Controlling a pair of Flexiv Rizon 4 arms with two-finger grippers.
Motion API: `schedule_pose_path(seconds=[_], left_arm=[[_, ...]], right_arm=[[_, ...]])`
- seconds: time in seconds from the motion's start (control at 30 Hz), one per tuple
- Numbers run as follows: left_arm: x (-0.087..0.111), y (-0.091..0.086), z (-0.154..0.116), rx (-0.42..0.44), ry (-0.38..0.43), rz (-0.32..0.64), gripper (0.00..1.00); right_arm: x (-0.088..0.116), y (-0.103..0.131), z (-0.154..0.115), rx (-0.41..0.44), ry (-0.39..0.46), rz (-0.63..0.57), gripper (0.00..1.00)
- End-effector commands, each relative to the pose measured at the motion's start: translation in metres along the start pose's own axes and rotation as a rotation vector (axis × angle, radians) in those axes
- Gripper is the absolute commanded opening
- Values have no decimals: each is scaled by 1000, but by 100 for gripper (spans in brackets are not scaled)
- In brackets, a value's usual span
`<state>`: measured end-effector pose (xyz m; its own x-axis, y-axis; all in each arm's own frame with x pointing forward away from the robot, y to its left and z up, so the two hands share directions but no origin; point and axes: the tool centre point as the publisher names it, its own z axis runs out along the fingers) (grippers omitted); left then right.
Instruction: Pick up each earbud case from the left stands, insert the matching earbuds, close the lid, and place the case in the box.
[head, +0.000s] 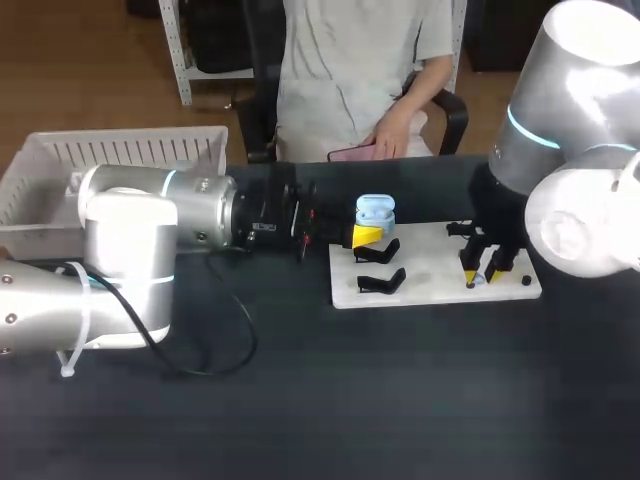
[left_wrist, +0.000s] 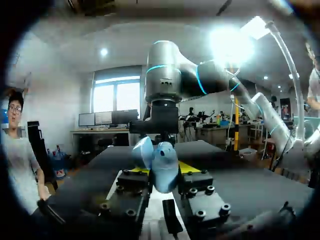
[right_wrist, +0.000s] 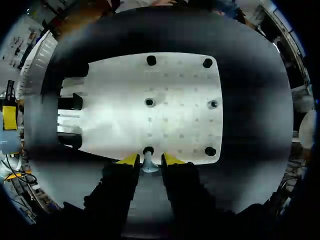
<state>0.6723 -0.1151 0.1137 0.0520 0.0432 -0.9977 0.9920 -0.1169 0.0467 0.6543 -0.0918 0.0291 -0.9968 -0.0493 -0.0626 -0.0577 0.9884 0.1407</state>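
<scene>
My left gripper (head: 368, 236) reaches in over the white board's (head: 440, 290) left end. It is shut on a light blue earbud case (head: 375, 211) whose lid stands open. In the left wrist view the case (left_wrist: 164, 169) sits between the fingers, with its lid (left_wrist: 142, 152) tipped back. My right gripper (head: 483, 274) points down at the board's right end, its yellow tips closed on a small white earbud (right_wrist: 149, 165) beside a black peg (right_wrist: 148, 150). Two black stands (head: 380, 268) under the case are bare.
A white slatted box (head: 120, 155) stands at the table's far left, behind my left arm. The board (right_wrist: 165, 100) carries several black pegs (right_wrist: 207, 63) and small holes. A black cable (head: 235, 330) loops over the dark tabletop by the left arm.
</scene>
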Motion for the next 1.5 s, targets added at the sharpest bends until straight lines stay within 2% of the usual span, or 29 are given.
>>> schedule_pose_path(seconds=[0.03, 0.27, 0.43, 0.47, 0.5, 0.7, 0.97, 1.23, 1.5], left_arm=[[0, -1, 1, -5, 0, 3, 0], [0, -1, 1, -5, 0, 3, 0], [0, -1, 1, -5, 0, 3, 0], [0, -1, 1, -5, 0, 3, 0], [0, -1, 1, -5, 0, 3, 0], [0, -1, 1, -5, 0, 3, 0], [0, -1, 1, -5, 0, 3, 0], [0, -1, 1, -5, 0, 3, 0], [0, -1, 1, -5, 0, 3, 0]], right_arm=[[4, 0, 0, 2, -4, 3, 28], [3, 2, 2, 2, -1, 6, 27], [2, 4, 2, 6, -1, 5, 22], [2, 4, 2, 7, -1, 6, 14], [2, 4, 2, 7, -1, 7, 0], [4, 4, 1, 11, -1, 14, 0], [7, 8, -14, 11, -23, 16, 0], [14, 13, -46, 30, -67, 7, 0], [26, 24, -110, 48, -96, -71, 0]])
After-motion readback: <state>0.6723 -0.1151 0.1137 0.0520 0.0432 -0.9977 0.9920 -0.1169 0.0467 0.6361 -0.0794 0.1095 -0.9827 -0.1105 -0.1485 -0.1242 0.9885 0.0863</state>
